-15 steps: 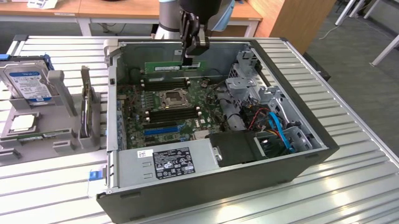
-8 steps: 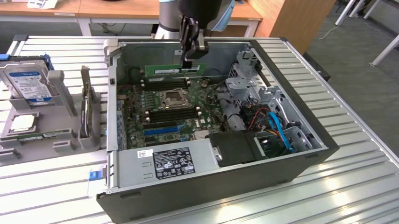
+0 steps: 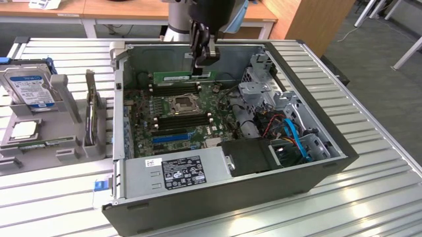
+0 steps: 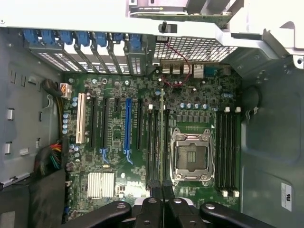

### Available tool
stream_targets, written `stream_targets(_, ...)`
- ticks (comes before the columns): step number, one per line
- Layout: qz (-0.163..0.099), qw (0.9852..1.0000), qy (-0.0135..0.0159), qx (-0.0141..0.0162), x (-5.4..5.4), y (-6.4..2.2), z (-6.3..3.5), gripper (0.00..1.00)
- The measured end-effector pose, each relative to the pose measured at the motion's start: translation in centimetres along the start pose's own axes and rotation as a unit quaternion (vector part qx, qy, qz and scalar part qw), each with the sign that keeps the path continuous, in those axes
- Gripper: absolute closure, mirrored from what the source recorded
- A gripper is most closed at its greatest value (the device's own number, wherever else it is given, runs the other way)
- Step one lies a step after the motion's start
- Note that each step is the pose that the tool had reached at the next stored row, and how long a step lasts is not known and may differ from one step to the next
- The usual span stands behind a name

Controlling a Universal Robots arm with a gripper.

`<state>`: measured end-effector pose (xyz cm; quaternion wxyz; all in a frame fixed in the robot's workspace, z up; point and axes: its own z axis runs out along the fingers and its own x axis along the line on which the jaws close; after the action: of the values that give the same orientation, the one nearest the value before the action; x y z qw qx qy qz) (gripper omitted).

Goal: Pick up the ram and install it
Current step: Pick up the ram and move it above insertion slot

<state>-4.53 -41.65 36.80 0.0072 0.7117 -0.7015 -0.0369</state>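
Gripping the ram (image 3: 175, 77), the hand (image 3: 201, 66) hangs inside the open computer case (image 3: 264, 200).

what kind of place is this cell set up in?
Probably a lab or office workshop for PC assembly: an open computer case on a slatted metal table, a hard drive in a parts rack beside it, wooden desks behind. The gripper holds the ram inside the case.

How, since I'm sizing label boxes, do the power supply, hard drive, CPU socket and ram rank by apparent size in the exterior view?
1. power supply
2. hard drive
3. CPU socket and ram: too close to rank; the ram looks longer but much thinner, the CPU socket squarer.
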Motion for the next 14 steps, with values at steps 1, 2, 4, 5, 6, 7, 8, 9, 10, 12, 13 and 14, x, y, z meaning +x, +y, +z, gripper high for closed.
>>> stream_targets(1,0.0,1.0,0.0,0.0,0.0,-0.01,0.1,0.88)
stream_targets(2,0.0,1.0,0.0,0.0,0.0,-0.01,0.19,0.88)
stream_targets(4,0.0,1.0,0.0,0.0,0.0,-0.02,0.39,0.88)
stream_targets(5,0.0,1.0,0.0,0.0,0.0,-0.03,0.47,0.88)
stream_targets(6,0.0,1.0,0.0,0.0,0.0,-0.04,0.56,0.88)
stream_targets(7,0.0,1.0,0.0,0.0,0.0,-0.04,0.65,0.88)
stream_targets(8,0.0,1.0,0.0,0.0,0.0,-0.05,0.74,0.88)
stream_targets(9,0.0,1.0,0.0,0.0,0.0,-0.05,0.83,0.88)
stream_targets(10,0.0,1.0,0.0,0.0,0.0,-0.06,0.92,0.88)
stream_targets(12,0.0,1.0,-0.0001,0.0,0.0,-0.07,1.09,0.88)
stream_targets(13,0.0,1.0,0.0,0.0,0.1,-0.07,1.17,0.88)
stream_targets(14,0.0,1.0,0.0,0.0,0.1,-0.08,1.25,0.88)
